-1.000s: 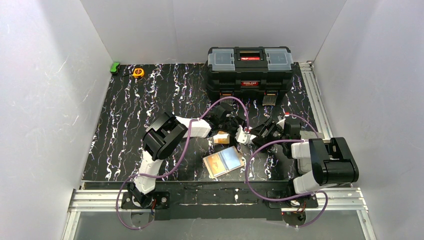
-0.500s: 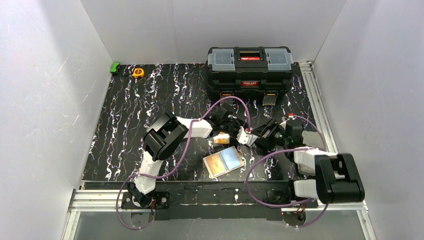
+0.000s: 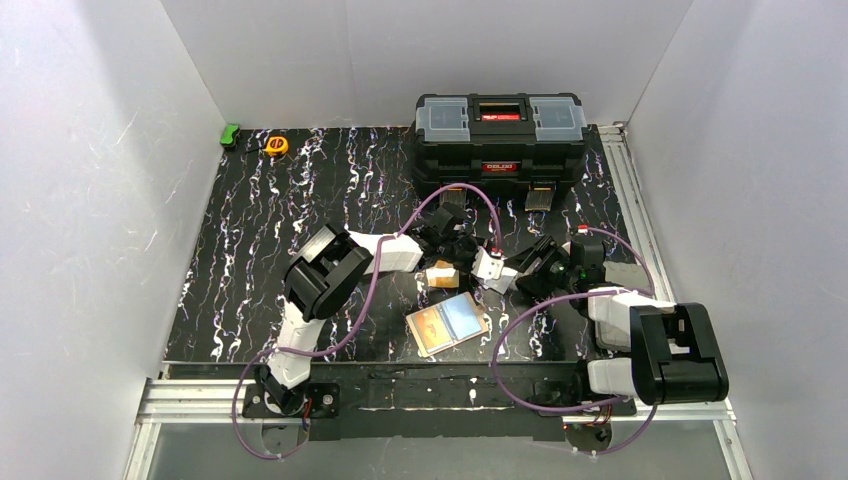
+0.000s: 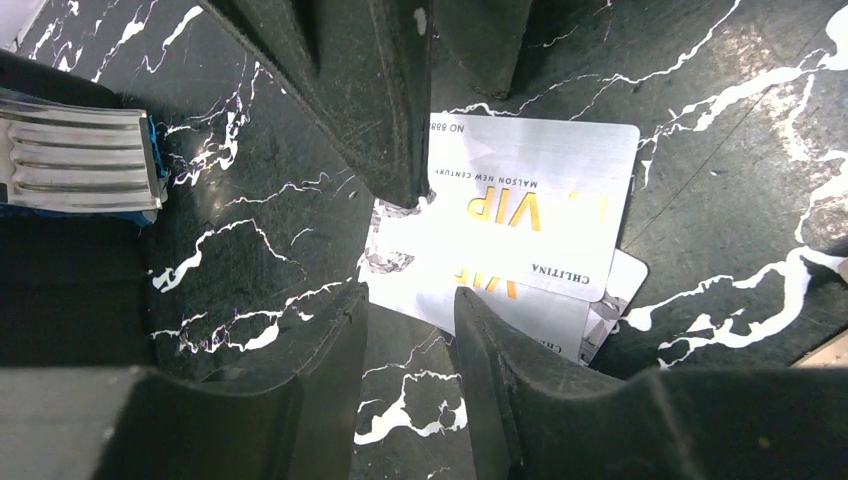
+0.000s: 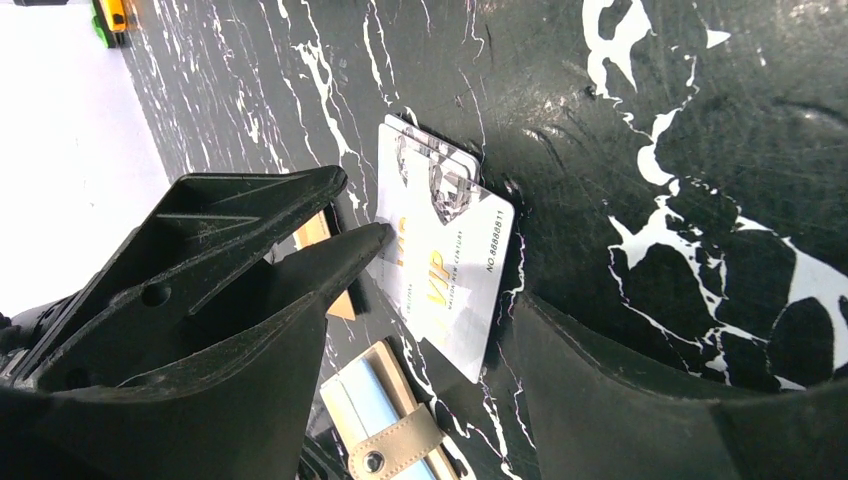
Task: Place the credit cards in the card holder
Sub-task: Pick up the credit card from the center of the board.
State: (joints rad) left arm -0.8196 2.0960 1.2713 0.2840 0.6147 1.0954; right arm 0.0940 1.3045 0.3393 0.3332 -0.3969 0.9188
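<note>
Nearest me, at six o'clock from the action, the card holder (image 3: 447, 322) lies opened flat on the table (image 3: 250, 260), its pale blue inside showing. Its left leaf looks orange from above, and I can't tell whether that is a card or the lining.

Just beyond it, at least three silvery credit cards (image 4: 540, 190) with gold VIP lettering lie stacked and slightly fanned on the marbled black top, outside the holder. The left gripper (image 4: 435, 248) is down over them with both fingers at their left edge. Its jaws are partly apart, and I can't make out whether they actually pinch the cards.

The right gripper (image 5: 452, 275) comes in from three o'clock with its jaws wide, gripping nothing.

As I judge it, these cards are not yet lifted — pickup and slotting are both left to do.

At twelve o'clock sits a black toolbox (image 3: 500, 140), with a yellow tape measure (image 3: 276, 145) off at ten.
</note>
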